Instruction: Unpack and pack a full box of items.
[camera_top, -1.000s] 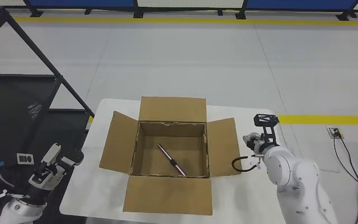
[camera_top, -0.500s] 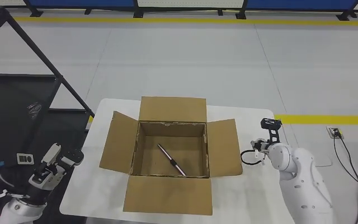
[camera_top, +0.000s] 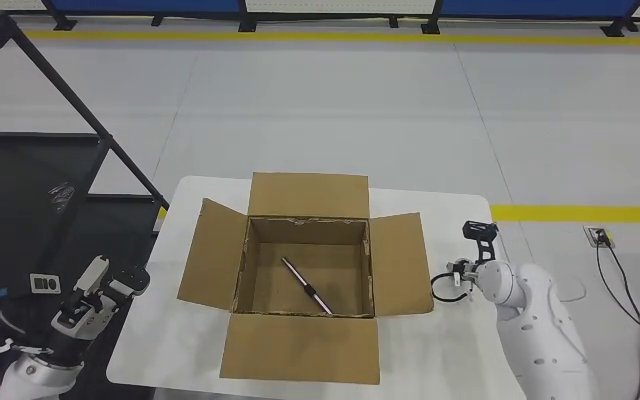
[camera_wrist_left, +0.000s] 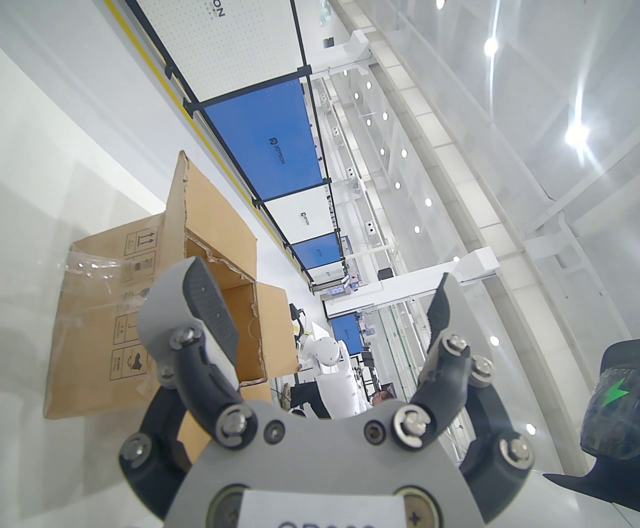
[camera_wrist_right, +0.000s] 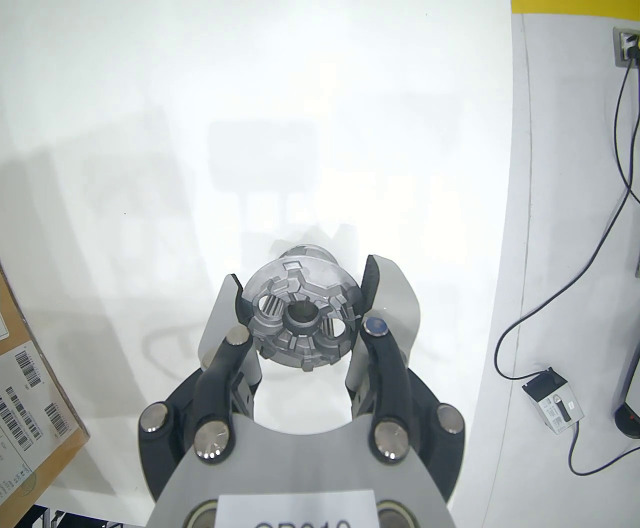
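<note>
Unpacking stage, judged to be well advanced. The cardboard box (camera_top: 305, 270) stood at the middle of the table (camera_top: 440, 340) with all four flaps folded outward. On its floor lay a single slim metal rod (camera_top: 306, 285), set diagonally; no other contents could be seen inside. The rod would remain to be lifted out, and the whole packing half of the task was not yet begun.

The right tool (camera_wrist_right: 305, 285) was near the right edge of the table, just beside the box's right flap. It was clamped on a round metal hub (camera_wrist_right: 300, 320), a cast part with a central bore and openings around it. Its two pads pressed the rim from opposite sides. The hub was held over a bare part of the table; whether it touched the surface could not be told. By this reading, the hub was an unpacked item about to be put down.

The left tool (camera_wrist_left: 320, 280) was beyond the left edge of the table, near its front corner. Its fingers were spread wide apart, holding and touching nothing, and the box lay ahead of them.
</note>
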